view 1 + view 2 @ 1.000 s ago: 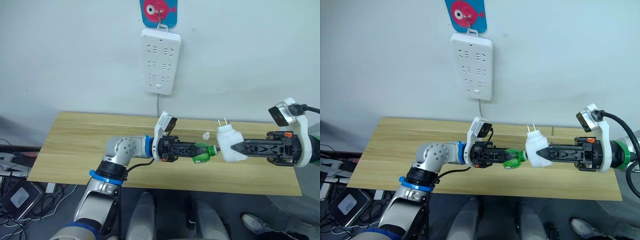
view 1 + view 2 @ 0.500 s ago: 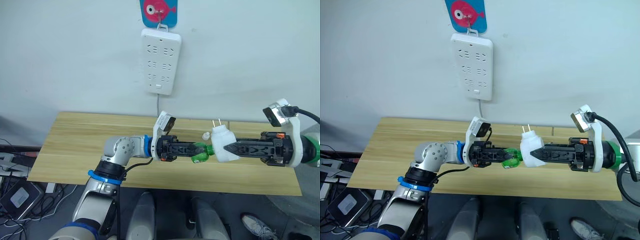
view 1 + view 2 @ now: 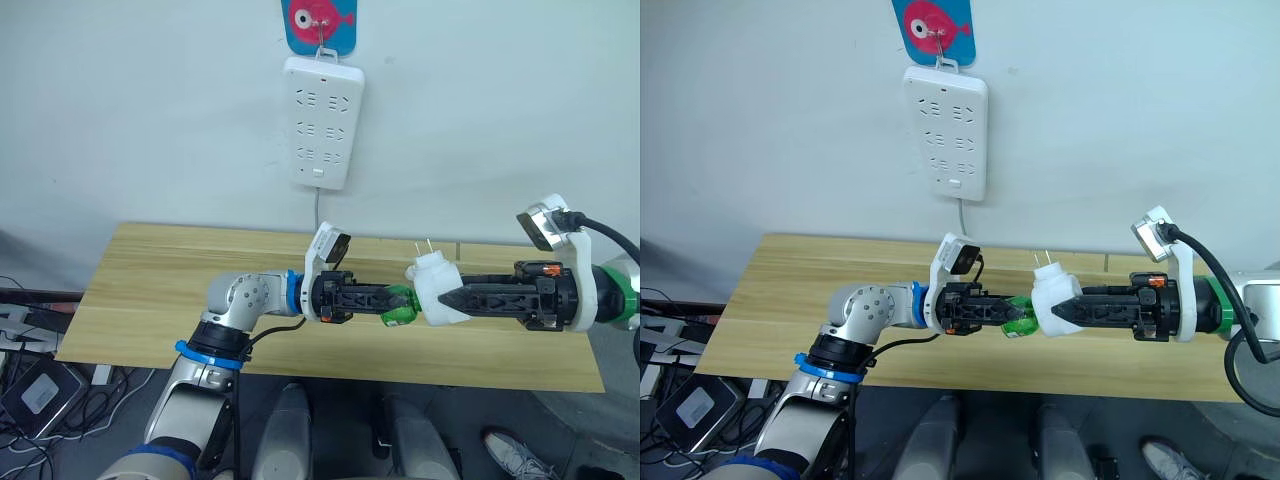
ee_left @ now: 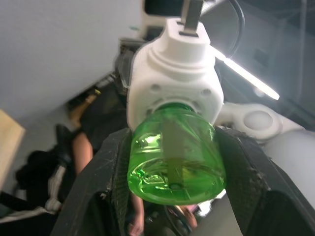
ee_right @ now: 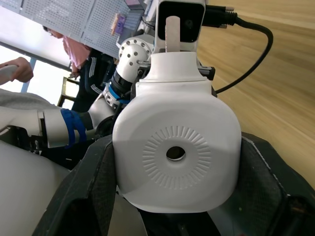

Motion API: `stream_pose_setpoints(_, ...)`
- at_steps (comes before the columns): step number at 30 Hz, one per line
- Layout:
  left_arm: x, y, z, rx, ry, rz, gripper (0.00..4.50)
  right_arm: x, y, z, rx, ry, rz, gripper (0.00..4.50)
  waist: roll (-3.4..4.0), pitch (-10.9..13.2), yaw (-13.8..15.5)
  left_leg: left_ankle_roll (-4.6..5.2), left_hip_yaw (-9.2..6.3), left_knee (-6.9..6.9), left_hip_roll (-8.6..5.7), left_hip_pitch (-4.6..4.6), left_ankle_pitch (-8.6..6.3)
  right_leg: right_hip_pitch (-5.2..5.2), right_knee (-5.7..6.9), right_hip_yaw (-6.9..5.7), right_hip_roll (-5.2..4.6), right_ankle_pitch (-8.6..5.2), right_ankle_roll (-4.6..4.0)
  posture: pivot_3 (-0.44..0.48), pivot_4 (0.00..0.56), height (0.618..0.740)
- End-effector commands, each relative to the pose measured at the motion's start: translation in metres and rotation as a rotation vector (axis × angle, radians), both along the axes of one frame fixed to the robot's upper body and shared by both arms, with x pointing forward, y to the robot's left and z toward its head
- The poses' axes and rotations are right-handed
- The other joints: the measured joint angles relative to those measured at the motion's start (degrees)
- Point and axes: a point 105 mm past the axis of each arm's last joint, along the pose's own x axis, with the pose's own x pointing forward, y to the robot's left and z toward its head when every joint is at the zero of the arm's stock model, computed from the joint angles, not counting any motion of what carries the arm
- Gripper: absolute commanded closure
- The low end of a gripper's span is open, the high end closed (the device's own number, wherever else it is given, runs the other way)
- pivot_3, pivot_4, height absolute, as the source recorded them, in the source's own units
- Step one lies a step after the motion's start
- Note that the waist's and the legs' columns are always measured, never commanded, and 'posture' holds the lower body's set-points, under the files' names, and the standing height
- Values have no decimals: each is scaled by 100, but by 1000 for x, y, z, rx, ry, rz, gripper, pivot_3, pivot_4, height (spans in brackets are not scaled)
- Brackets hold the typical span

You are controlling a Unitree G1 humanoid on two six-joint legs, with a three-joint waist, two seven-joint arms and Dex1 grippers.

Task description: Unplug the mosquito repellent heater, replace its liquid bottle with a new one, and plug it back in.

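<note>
The left eye view shows the left gripper (image 3: 398, 303) and right gripper (image 3: 440, 297) meeting tip to tip above the light wooden table (image 3: 150, 290). The left fingers clench a translucent green plastic liquid bottle (image 3: 401, 305). The right fingers grasp the small white rounded plastic mosquito repellent heater (image 3: 435, 288), its two metal prongs pointing up toward the wall. The left wrist view adds that the bottle's neck sits inside the heater's underside (image 4: 172, 78). The right wrist view shows the heater's opposite face, a round hole (image 5: 175, 154) ringed by radial ridges, between black fingers (image 5: 96, 187).
</note>
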Motion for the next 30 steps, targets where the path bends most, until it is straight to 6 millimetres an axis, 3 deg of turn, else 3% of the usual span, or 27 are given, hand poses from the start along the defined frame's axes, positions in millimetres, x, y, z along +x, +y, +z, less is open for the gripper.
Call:
stream_pose_setpoints(1,-6,-6,8,-28,-31,-32,2240,-10,9,3,5,-17,54,1534,0,0,-1,0,0,0,0,0,0,0,0,0,0,0,0,186,293,740)
stream_pose_setpoints(14,-3,-9,7,-26,-31,-17,2240,-10,27,11,134,-67,109,1534,0,0,-4,0,-1,0,0,0,0,0,0,0,0,0,0,181,292,740)
stream_pose_setpoints(17,-2,-9,5,-19,-35,-11,2240,-14,28,7,121,-64,113,597,0,0,-4,0,-1,0,0,0,0,0,0,0,0,0,0,178,292,740)
stream_pose_setpoints(18,-2,-9,4,-17,-35,-7,2240,-15,28,6,111,-60,112,93,0,0,-1,0,-1,0,0,-1,0,0,-1,0,0,0,0,178,292,740)
stream_pose_setpoints(30,5,-8,12,-36,-36,6,2240,-21,23,-20,107,52,56,93,-3,2,-11,0,-5,1,0,-3,0,0,0,-4,0,0,0,175,292,740)
